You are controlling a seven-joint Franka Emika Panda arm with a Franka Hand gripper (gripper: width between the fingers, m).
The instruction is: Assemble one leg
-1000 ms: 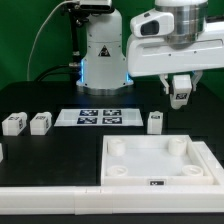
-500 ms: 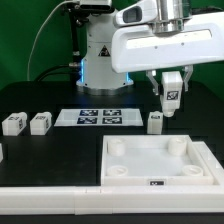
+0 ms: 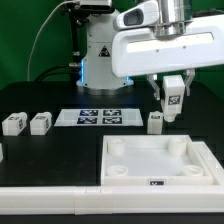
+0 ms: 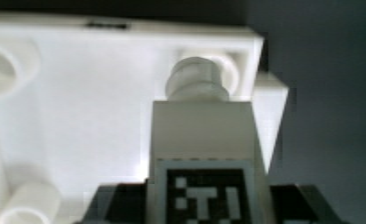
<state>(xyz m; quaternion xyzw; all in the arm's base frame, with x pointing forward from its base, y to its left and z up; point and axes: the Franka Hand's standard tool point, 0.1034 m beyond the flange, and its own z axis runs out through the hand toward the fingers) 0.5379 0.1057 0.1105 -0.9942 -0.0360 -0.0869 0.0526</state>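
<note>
Fig.: insertion step. My pincer (image 3: 174,93) clamps leg (image 3: 175,103) in air, facing corner socket (image 4: 201,72) of tray part (image 3: 150,172); next, prob. lower & seat it.

Four legs (image 3: 13,124) (image 3: 39,122) (image 3: 155,121) (image 3: 174,99), one square tabletop (image 3: 130,181), one marker board (image 3: 98,117)

I see the black counter (image 3: 30,100) carrying everything; the marker board (image 3: 98,117) lies flat near its middle. Toward the exterior view's left two small white legs sit side by side, the outer leg (image 3: 13,124) and the inner leg (image 3: 40,122), close but not touching; a third leg (image 3: 156,122) lies on its side just to the exterior view's right of the marker board. In front of it the large white tray part (image 3: 155,160) lies flat, round sockets in its corners; the robot base (image 3: 103,60) stands at the back.
</note>
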